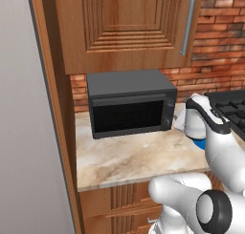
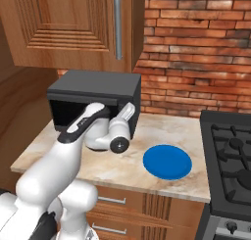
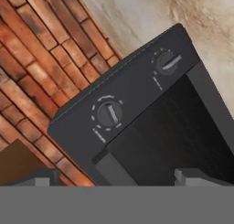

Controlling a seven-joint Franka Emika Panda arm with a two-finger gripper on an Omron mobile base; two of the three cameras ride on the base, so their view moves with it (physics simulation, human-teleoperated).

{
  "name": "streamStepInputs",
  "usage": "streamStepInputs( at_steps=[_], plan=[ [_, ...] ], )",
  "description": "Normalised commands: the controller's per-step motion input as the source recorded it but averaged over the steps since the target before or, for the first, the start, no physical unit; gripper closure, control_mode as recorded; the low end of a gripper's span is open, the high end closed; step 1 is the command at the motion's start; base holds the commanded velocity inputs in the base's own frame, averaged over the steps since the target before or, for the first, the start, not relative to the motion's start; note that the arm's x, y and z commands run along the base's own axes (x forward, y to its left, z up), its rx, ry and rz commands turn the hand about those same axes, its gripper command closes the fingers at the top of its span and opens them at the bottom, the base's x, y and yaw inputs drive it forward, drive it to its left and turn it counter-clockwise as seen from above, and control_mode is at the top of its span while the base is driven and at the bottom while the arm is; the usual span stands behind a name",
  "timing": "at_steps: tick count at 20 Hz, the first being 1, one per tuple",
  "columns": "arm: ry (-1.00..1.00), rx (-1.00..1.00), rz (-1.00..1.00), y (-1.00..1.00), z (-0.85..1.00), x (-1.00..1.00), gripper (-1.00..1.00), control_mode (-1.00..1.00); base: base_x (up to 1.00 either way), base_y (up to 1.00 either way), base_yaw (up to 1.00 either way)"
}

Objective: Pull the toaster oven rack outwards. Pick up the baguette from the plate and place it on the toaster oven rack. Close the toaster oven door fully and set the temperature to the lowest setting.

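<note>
1. Toaster oven [image 1: 129,104], the dark grey matte box, sits at the left end of the beige marbled stone counter [image 1: 134,156]. It is backed against the brick wall under the wooden wall cabinet [image 1: 124,23], with its front turned out to the robot so the front stays reachable.
2. Its flat dark-windowed door [image 1: 128,116] looks flush with the face, so I'd judge it shut. Nothing can be made out through the dark glass, so where the bread is I can't tell.
3. Moving right, the narrow control strip carries two round dark knobs, one [image 3: 109,113] and the other [image 3: 167,62]. Each has a pale pointer bar and tick marks around it. I can't tell which one sets temperature.
4. The two-finger end effector [image 3: 116,177] is released, with its jaws spread wide and nothing between them. It hovers just in front of that strip, close but apart. The hand is rolled, probably to line the fingers up across a knob.
5. Further right, the bright blue round plate [image 2: 167,162] lies flat and bare on the counter, near the oven's corner. That suggests only the dial step is left.
6. Far right is the black gas stove [image 2: 230,146], well out of the way.
</note>
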Motion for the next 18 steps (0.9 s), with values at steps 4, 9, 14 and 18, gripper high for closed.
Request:
streamStepInputs(
  at_steps=[4,9,14,18],
  plan=[
    [0.0,0.0,0.0,0.0,-0.1,0.16,-1.0,-1.0,0.0,0.0,0.0],
    [0.0,0.0,0.01,0.0,-0.06,0.17,-1.0,-1.0,0.0,0.0,0.0],
    [0.0,0.0,0.0,0.0,-0.08,0.16,-1.0,-1.0,0.0,0.0,0.0],
    [0.0,0.0,0.0,0.0,-0.1,0.16,-1.0,-1.0,0.0,0.0,0.0]
  ],
)
